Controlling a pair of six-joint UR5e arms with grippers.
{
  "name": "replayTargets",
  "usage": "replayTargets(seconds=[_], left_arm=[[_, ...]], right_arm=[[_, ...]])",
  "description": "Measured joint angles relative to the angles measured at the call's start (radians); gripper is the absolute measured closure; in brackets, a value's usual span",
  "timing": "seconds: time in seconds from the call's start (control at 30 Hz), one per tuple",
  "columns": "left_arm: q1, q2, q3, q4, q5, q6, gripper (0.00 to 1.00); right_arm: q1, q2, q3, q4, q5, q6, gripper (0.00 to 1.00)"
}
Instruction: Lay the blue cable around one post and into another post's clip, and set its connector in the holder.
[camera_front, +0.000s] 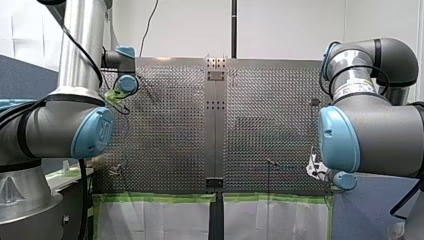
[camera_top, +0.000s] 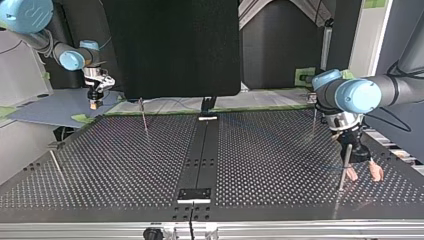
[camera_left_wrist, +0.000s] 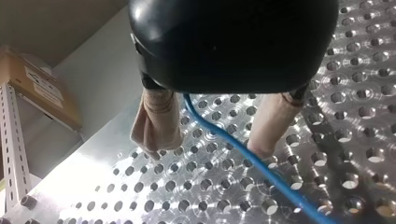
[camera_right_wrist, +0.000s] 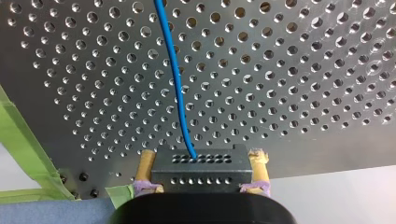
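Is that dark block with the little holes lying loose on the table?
No: in the right wrist view my right pincer clamps the block between its two fingers, the blue cable running out of it.

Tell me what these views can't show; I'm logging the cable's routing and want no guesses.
- Blue cable: stretch between the grippers too thin to see in front and top views; wrist views cut it at their edges.
- Post beside my left gripper: any clip too small, top view.
- Connector: rear hidden by my right gripper's body, right wrist view.
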Motion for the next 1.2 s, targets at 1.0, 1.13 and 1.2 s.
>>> replayTargets(seconds=[1.0,1.13,1.2], left_arm=[[0.004,0.000,-0.058,0.004,-0.001,-0.017,0.00],[0.005,0.000,-0.058,0.005,0.003,-0.018,0.00],[0.005,0.000,-0.058,0.005,0.003,-0.019,0.00]], right_arm=[[-0.014,-0.007,0.000,0.010,0.019,-0.028,1.00],[-0.019,-0.031,0.004,0.036,0.026,-0.060,1.00],[-0.022,-0.048,0.013,0.054,0.031,-0.074,1.00]])
